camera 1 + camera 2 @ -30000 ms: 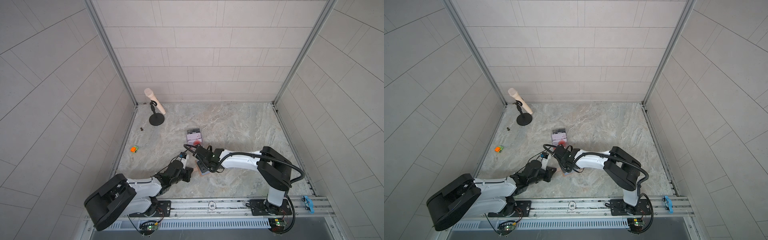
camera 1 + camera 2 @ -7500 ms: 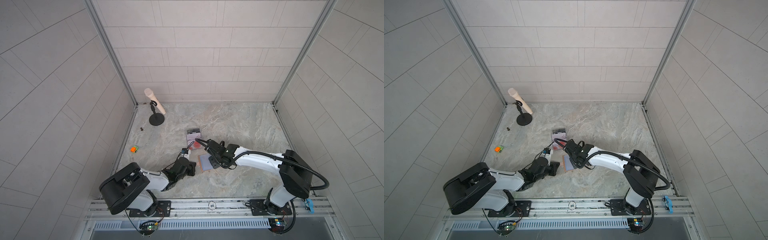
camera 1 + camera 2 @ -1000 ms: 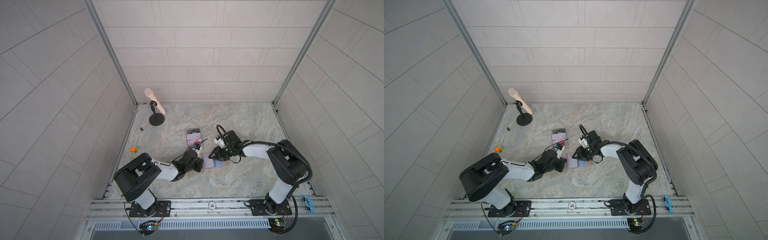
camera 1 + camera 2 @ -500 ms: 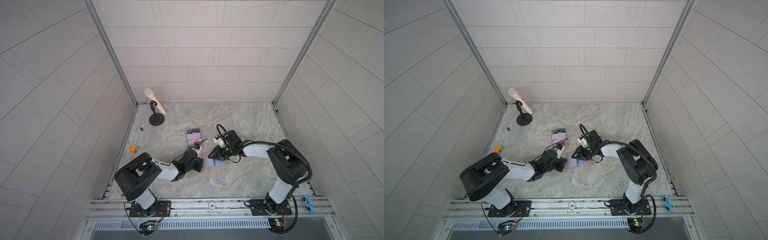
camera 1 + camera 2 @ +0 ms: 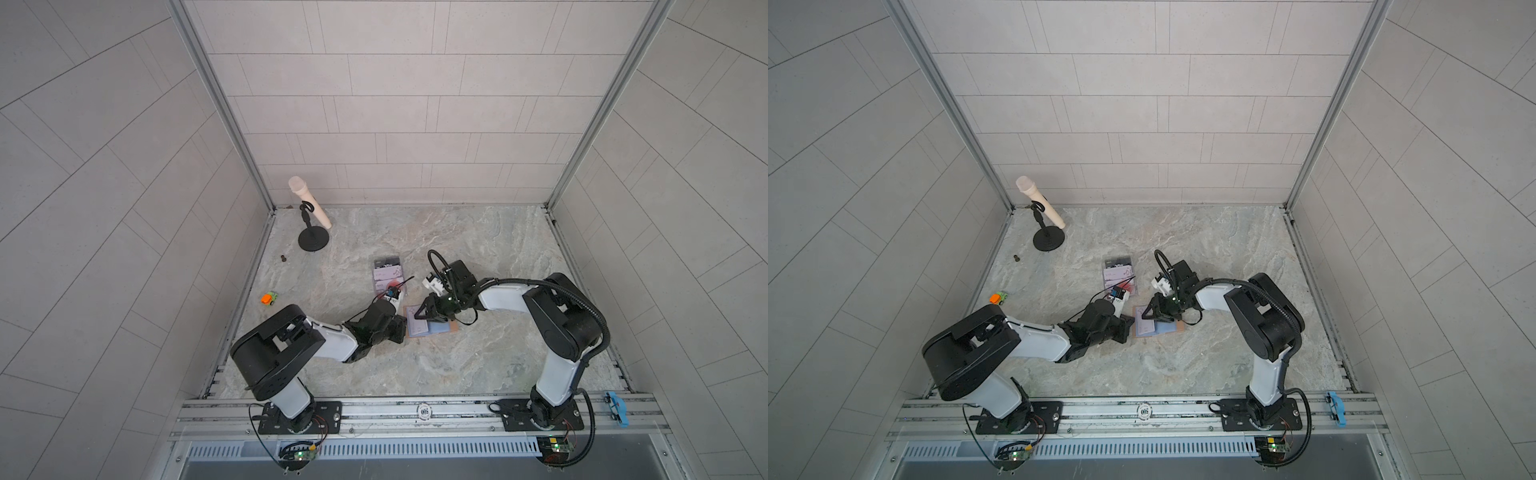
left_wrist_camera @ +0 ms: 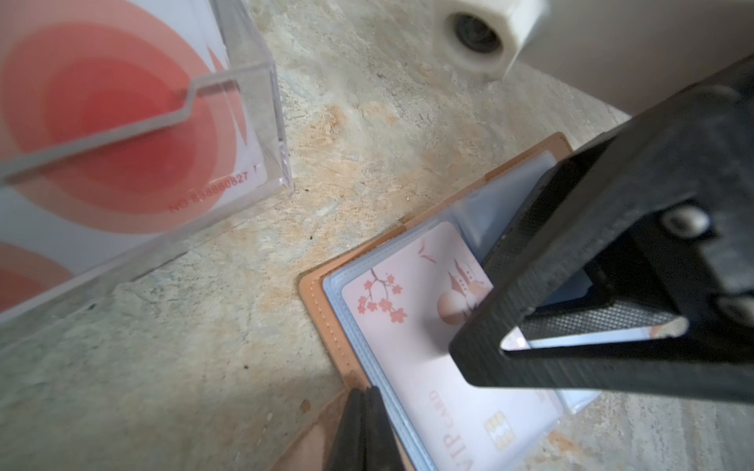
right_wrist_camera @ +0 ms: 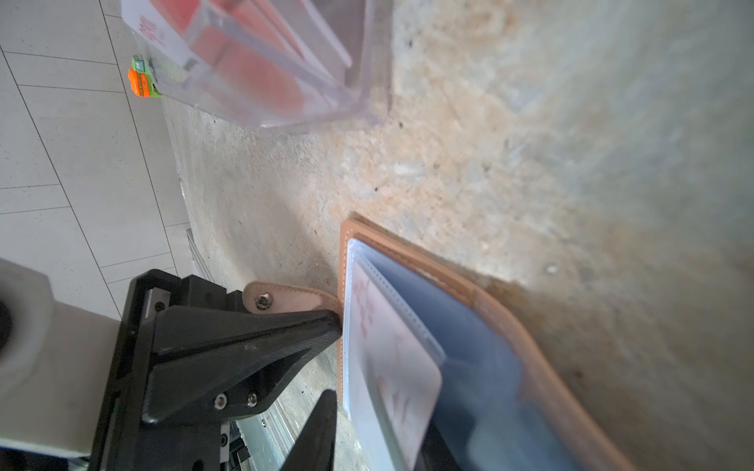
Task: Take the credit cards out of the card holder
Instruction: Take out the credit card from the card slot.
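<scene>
The tan card holder lies open on the marble table, its blue plastic sleeves up. A pink VIP card sits in the top sleeve. My left gripper is shut, with its tips pressing the holder's tan strap at the left edge. My right gripper reaches in from the right. Its jaws stand a little apart on either side of the pink card and its sleeve, with a small gap at one finger. In both top views the two grippers meet over the holder.
A clear plastic tray holding red-circle cards stands just behind the holder. A microphone on a black stand is at the back left. An orange toy car and a small dark bit lie near the left wall.
Over the last second both arms stay almost still, and the right gripper's jaws have drawn closer around the pink card. Seconds earlier the right arm reached the holder from nearer the front.
</scene>
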`<state>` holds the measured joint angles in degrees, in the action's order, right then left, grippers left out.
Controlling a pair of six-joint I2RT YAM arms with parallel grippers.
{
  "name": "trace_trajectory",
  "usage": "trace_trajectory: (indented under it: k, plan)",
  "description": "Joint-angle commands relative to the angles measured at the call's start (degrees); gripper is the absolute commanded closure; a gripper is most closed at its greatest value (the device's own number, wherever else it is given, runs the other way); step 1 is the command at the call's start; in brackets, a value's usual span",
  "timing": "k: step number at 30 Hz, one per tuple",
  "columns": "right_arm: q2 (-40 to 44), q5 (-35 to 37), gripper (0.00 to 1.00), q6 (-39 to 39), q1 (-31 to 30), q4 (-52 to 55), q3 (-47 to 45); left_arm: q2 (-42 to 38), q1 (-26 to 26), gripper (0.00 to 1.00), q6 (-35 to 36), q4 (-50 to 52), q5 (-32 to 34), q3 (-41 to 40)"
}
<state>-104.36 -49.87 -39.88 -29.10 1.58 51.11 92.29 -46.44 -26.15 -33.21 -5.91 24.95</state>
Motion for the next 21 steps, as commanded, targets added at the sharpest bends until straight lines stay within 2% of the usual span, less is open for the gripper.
trace_trajectory:
  k: [1,12,21]
  plan:
    - [-0.7,-1.2,0.71,0.4,-0.9,-0.8,0.9,0.5,-1.4,0.99,-0.9,2.5,-3.4,-0.1]
    - [-2.8,-1.3,0.73,0.2,-0.9,-1.3,1.2,-6.3,-1.3,0.97,2.8,9.8,-1.6,3.5]
    - [-3.6,-1.3,0.74,0.4,-0.8,-1.3,1.2,-2.8,-1.4,0.99,5.7,7.9,-4.6,5.8]
